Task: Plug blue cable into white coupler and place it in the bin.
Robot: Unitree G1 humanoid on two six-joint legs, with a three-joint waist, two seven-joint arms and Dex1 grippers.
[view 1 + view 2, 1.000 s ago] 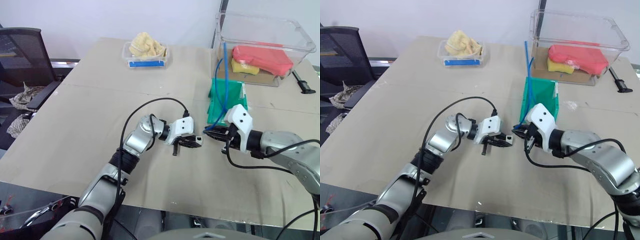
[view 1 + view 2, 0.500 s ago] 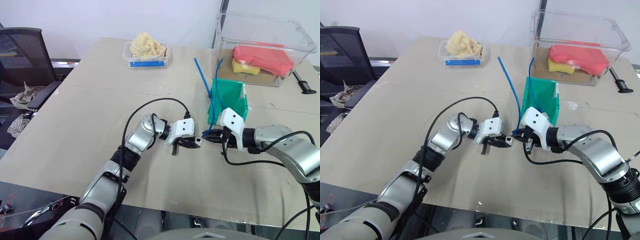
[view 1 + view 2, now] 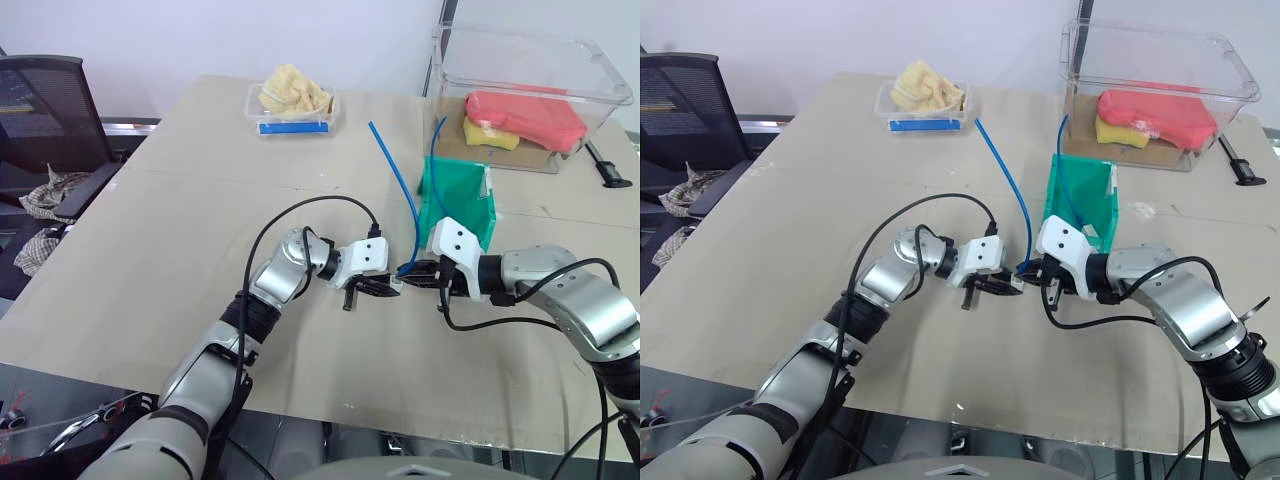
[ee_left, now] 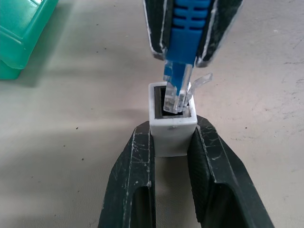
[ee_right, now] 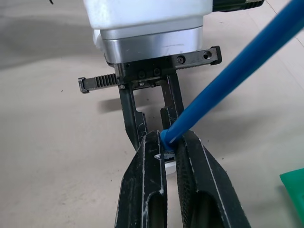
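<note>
Clear plastic meets socket: your left gripper (image 4: 171,142) clamps the white coupler (image 4: 172,124) steady, mouth up, while your right gripper (image 5: 167,148) pinches the blue cable (image 4: 183,47) behind its plug, tip just entering; the bin (image 3: 457,198) waits at one o'clock.

Plastics, rubbery cable and a matt tabletop

The small white boxy plastic coupler (image 4: 173,127) looks smooth and matt, the clear glossy plastic plug (image 4: 179,95) entering its dark socket from twelve o'clock; the sky-blue cable (image 3: 395,169) has a smooth rubbery jacket and ribbed boot; the black finger pads (image 4: 134,175) are scuffed and scratched; the green plastic bin (image 3: 463,196) shines slightly; the beige table (image 3: 180,230) is matt, faintly speckled.
</note>
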